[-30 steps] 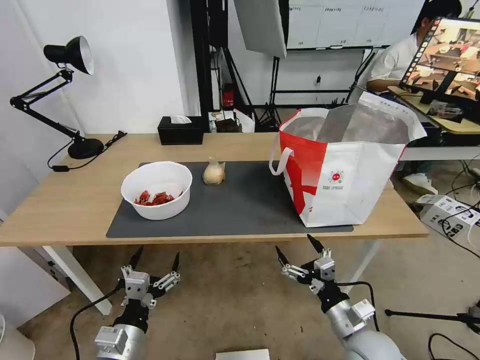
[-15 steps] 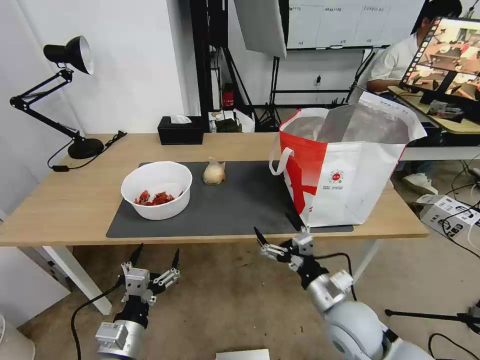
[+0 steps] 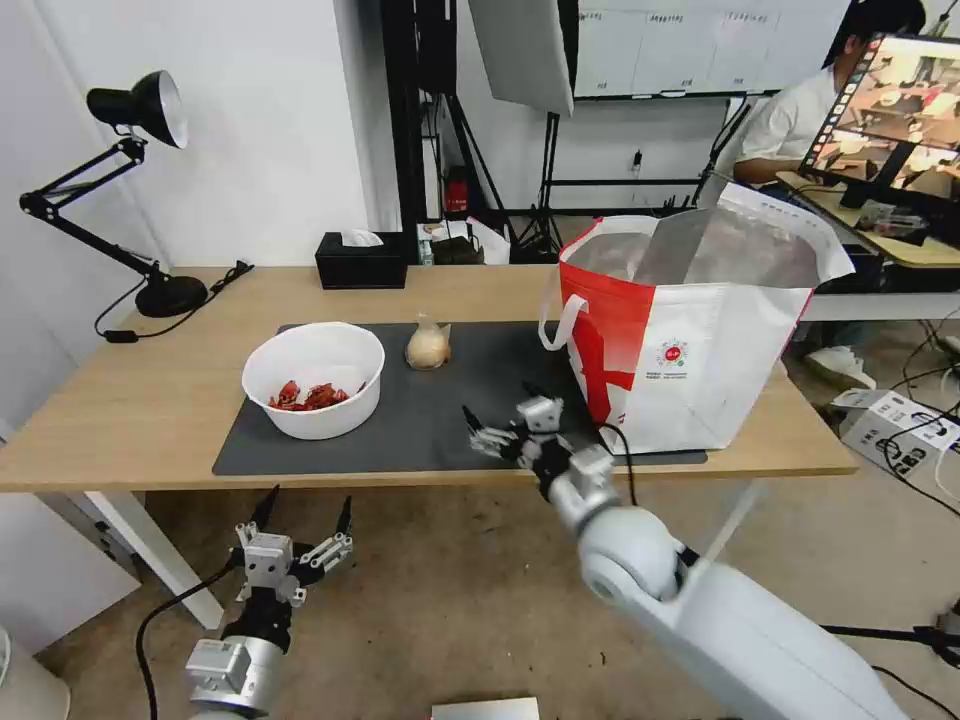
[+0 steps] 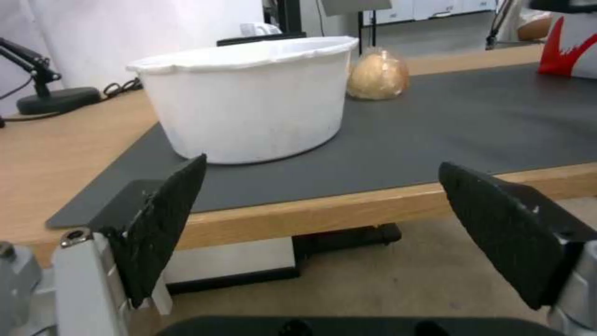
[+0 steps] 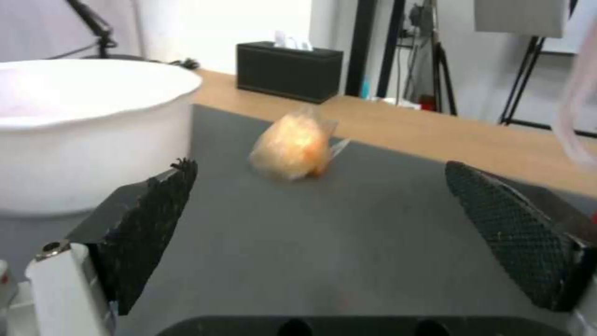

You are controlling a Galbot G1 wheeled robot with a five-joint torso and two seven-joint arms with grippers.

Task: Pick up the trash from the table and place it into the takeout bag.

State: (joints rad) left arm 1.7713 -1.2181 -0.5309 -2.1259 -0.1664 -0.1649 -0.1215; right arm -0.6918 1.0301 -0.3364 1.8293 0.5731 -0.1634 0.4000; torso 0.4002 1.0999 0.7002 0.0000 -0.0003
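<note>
Two pieces of trash lie on the dark mat (image 3: 430,430) of the table (image 3: 120,400): a white bowl (image 3: 313,380) holding red scraps and, at its 2 o'clock, a small knotted bag (image 3: 428,345) of beige stuff. From both wrist views the bowl's wall hides its contents. The takeout bag (image 3: 690,340) stands at the mat's 3 o'clock end, and its depths cannot be made out. The right gripper (image 3: 500,425) hovers low over the mat's near edge, fingers (image 5: 149,219) spread wide with nothing between them, the knotted bag ahead and to the left at 11 o'clock. The left gripper (image 3: 300,515) hangs just in front of the table's front edge, likewise wide apart and empty.
</note>
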